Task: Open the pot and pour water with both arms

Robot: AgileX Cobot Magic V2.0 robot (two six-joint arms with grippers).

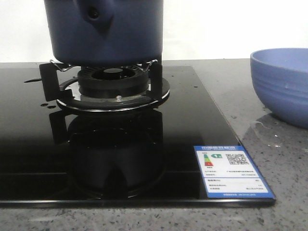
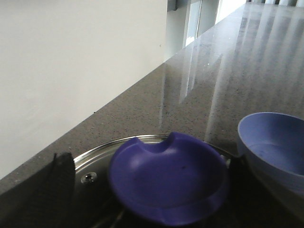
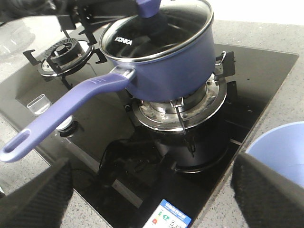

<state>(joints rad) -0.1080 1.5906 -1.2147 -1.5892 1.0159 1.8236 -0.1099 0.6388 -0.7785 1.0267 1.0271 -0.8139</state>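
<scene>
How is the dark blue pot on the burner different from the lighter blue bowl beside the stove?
The pot is dark navy, while the bowl is a paler periwinkle blue. The pot has straight sides and a long handle; the bowl is rounded with no handle. The pot is covered by a glass lid and stands on the burner; the bowl is open and sits on the grey counter. Both are round and blue.

The front view sits low, almost level with the table (image 1: 288, 211), looking forward across the black stove top (image 1: 29, 144) at the pot (image 1: 103, 29) on its burner (image 1: 113, 86) from close by, so the pot's top is cut off. The left wrist view hangs very near above the lid knob (image 2: 168, 178), facing along the wall. The right wrist view looks down from higher and farther off. All three share the pot and the bowl (image 1: 284, 82)
</scene>
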